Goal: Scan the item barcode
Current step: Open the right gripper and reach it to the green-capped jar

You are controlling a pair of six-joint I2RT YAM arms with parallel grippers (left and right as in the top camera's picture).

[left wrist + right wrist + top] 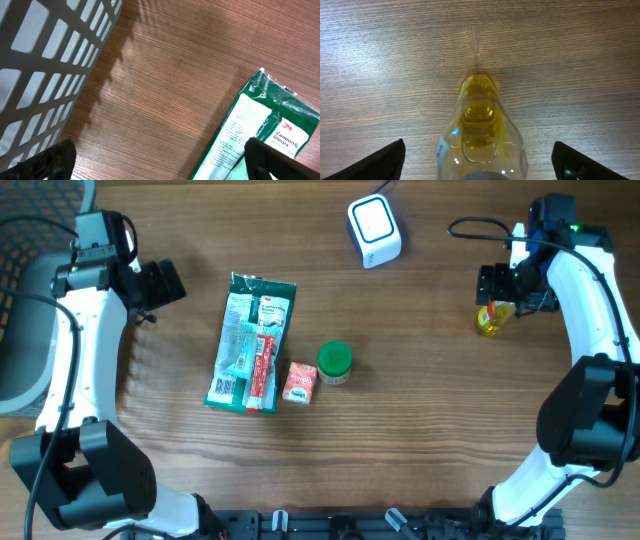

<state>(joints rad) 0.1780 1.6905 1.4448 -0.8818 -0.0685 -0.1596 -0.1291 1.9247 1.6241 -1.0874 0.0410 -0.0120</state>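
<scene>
— Bottle (479, 125) location?
— Three o'clock on the table (420, 440), yellow liquid inside, between the right gripper's (478, 161) spread fingers, touching neither.
— Left gripper (160, 161)?
— Open too, beside the gloves pack (260, 130).

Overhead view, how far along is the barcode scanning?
Possibly done: the bottle sits apart at the right, with the open right gripper around it but not gripping. In hand: nothing; the left gripper is open too. Left: the gloves, box and jar lie mid-table, none at the scanner.
</scene>
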